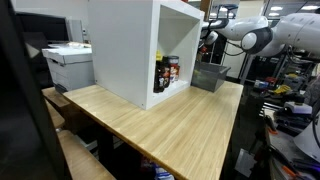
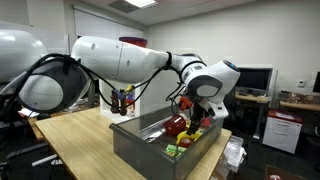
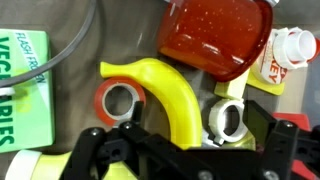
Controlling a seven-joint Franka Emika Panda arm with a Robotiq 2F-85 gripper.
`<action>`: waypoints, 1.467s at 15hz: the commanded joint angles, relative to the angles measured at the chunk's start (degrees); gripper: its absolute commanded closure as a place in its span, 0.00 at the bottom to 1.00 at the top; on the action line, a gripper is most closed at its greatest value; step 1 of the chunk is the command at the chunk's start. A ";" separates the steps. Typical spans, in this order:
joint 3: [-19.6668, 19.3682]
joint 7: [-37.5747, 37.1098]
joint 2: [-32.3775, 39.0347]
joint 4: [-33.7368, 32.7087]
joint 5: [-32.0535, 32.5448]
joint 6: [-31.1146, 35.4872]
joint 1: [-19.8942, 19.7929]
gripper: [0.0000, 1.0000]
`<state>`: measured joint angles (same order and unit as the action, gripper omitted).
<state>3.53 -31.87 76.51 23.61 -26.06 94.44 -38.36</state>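
The banana (image 3: 165, 95) is lying in the bin (image 2: 140, 150), curving from upper left to lower right in the wrist view. The pincer (image 3: 185, 150) is hanging right above its lower end, released, jaws standing wide on either side and gripping nothing.

An orange ring (image 3: 118, 100) is lying just beside the banana on one side and a white ring (image 3: 228, 118) on the other. A red jar (image 3: 215, 35) is lying against the banana's far end, with a white bottle (image 3: 290, 50) beside it and a green box (image 3: 25, 90) sitting at the opposite edge.

The step in hand is looking like a reach down onto the banana. A grasp from here would be calling for a further descent and a straddle across the fruit's width, steering clear of the two rings crowding the fingers.

The wrist view is best showing how the items are packed together. In an exterior view the pincer (image 2: 193, 122) is dipping into the bin at the desk's (image 2: 80, 135) corner, its opening hard to judge there. In an exterior view the bin (image 1: 208, 76) is sitting beyond a white cabinet (image 1: 125, 45), contents hidden, with a white storage box off to the side.
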 commanded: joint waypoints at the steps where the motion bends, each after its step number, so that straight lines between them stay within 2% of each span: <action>1: -0.04 -2.94 2.42 -4.32 2.98 0.44 1.18 0.00; 2: -0.08 -3.31 2.79 -4.92 3.73 0.47 1.56 0.00; 4: -0.16 -3.24 0.55 -0.62 5.15 3.41 2.18 0.00; 11: -1.43 -6.75 1.37 -1.77 7.86 5.34 3.59 0.00; 22: -2.64 -9.63 2.30 -1.49 9.90 4.21 4.81 0.00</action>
<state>1.27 -39.27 79.13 21.34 -17.58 98.79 -33.91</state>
